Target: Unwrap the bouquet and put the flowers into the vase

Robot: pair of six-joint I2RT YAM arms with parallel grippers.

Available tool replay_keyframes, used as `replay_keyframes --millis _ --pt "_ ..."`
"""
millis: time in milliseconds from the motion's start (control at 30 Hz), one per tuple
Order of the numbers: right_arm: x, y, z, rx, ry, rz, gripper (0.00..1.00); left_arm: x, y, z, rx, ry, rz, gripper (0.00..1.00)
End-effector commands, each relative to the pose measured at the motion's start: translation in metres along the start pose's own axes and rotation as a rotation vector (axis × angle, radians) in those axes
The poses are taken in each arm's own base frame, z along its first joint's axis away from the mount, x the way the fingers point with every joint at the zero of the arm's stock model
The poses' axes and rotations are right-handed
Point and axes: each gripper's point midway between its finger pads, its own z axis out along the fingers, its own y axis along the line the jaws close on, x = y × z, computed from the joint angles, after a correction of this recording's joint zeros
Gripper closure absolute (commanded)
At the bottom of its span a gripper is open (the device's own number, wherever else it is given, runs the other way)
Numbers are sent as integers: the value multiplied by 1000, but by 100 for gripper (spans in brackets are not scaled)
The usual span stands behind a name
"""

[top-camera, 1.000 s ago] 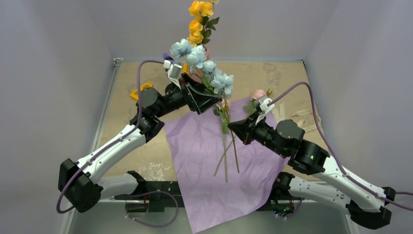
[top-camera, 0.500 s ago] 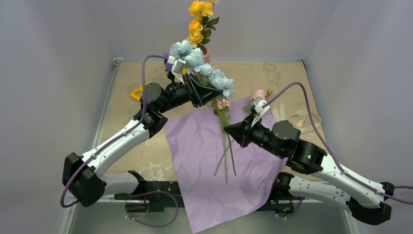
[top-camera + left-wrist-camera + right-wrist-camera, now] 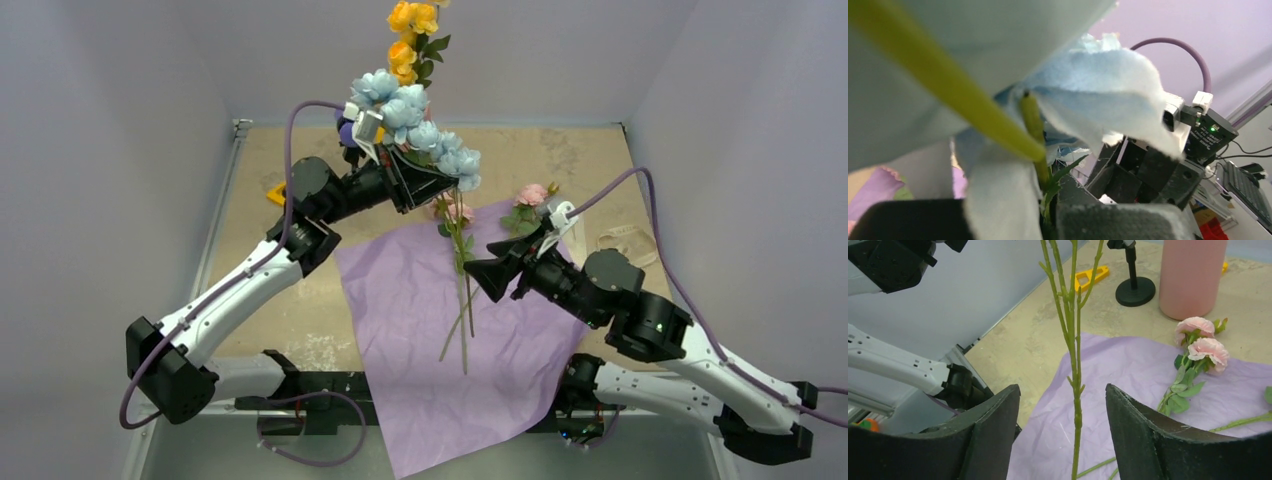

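My left gripper point(image 3: 448, 183) is shut on a bunch of pale-blue flowers point(image 3: 415, 120) just below the blooms, and their green stems point(image 3: 463, 300) hang down over the lilac paper wrap point(image 3: 420, 340). In the left wrist view a stem point(image 3: 1040, 165) is pinched between the pads. My right gripper point(image 3: 1063, 435) stands open around the hanging stems point(image 3: 1075, 390) without touching them. The salmon-pink vase point(image 3: 1192, 277) stands behind; in the top view the blue blooms hide most of it. Yellow flowers point(image 3: 408, 35) rise from it. Pink flowers point(image 3: 1204, 342) lie on the paper.
A black stand point(image 3: 1134, 290) and a yellow piece point(image 3: 1088, 276) sit left of the vase. Cream ribbon point(image 3: 620, 245) lies on the table to the right of the paper. Pale walls close in the table on three sides.
My left gripper has shut on the blue flowers and raised them slightly. My right gripper has let go of the stems, opened and risen a little.
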Motion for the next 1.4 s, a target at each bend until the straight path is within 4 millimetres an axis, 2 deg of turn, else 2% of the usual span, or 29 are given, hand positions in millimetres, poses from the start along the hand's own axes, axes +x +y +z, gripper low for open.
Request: replay_keyframes --millis 0,100,200,300,467,600,733,867,1133,1367 --pt "-38 10 -28 -37 -85 35 31 -52 -32 -4 -14 -68 166 100" --pt "-54 10 -47 -45 -123 49 29 -76 -40 -7 -60 -70 258 100" --pt "-68 7 -67 -45 -179 70 30 -112 -43 -13 -130 -130 356 100" --pt "-66 1 -77 -32 -193 79 31 -153 -40 -21 -233 -224 468 100" --pt "-49 -13 -74 25 -173 91 35 -217 -46 -23 -322 -429 737 100" --pt "-40 -15 -67 30 -156 91 36 -257 -38 -20 -416 -487 905 100" --pt "-30 -14 -58 32 -118 84 37 -289 -16 -26 -474 -551 916 100" --pt "-17 -13 -48 26 -81 77 37 -301 4 -24 -521 -589 948 100" --pt "0 -10 -37 3 -42 72 37 -319 14 -14 -520 -667 1016 100" --pt "5 -15 -39 19 -48 70 37 -303 57 -4 -587 -580 1044 100"
